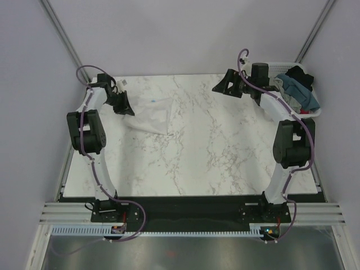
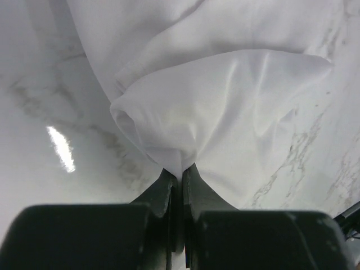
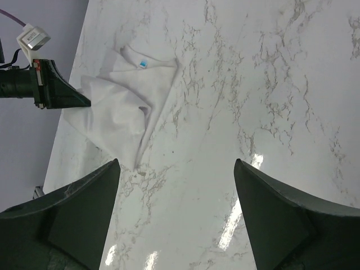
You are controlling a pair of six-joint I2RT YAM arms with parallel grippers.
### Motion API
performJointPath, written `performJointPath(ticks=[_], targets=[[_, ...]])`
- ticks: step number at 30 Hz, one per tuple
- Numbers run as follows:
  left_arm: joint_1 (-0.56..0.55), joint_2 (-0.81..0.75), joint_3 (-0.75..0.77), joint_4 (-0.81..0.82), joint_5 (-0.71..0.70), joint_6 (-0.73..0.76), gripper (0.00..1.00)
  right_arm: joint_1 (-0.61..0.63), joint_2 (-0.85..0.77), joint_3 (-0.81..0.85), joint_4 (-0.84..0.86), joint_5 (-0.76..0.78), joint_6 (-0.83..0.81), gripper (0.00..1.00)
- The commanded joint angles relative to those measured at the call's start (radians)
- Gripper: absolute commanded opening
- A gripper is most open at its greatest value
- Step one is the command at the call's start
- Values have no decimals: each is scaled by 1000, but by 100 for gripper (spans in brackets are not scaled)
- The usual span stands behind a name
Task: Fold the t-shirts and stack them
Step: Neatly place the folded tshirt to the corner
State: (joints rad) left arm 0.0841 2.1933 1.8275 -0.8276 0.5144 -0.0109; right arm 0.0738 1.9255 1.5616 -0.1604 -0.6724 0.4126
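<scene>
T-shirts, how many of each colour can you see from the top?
White t-shirt: 1
Black t-shirt: 1
Teal-blue t-shirt: 1
Grey t-shirt: 1
Red t-shirt: 1
Total: 5 showing; the bunched pile in the basket may hide more.

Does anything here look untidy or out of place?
The white t-shirt lies crumpled at the far left of the table, one fold pinched in the shut left gripper. Other shirts sit heaped in the basket.
</scene>
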Motion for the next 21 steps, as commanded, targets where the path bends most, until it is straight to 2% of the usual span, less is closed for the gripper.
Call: performJointPath(ticks=[1,7,11,21], targets=[[87,-70,-36,-90,-85,118,2,-6,-72,-40,-28,5,-43,91],[215,-37,38,-122,-258,254,2,-22,-129,-80,-39,13,-51,91],[276,5,111,-123,-353,288,2,-25,-157,-110,-41,19,-52,91],[332,161,331,-130,-507,344,2,-32,-207,-161,-45,31,-58,91]])
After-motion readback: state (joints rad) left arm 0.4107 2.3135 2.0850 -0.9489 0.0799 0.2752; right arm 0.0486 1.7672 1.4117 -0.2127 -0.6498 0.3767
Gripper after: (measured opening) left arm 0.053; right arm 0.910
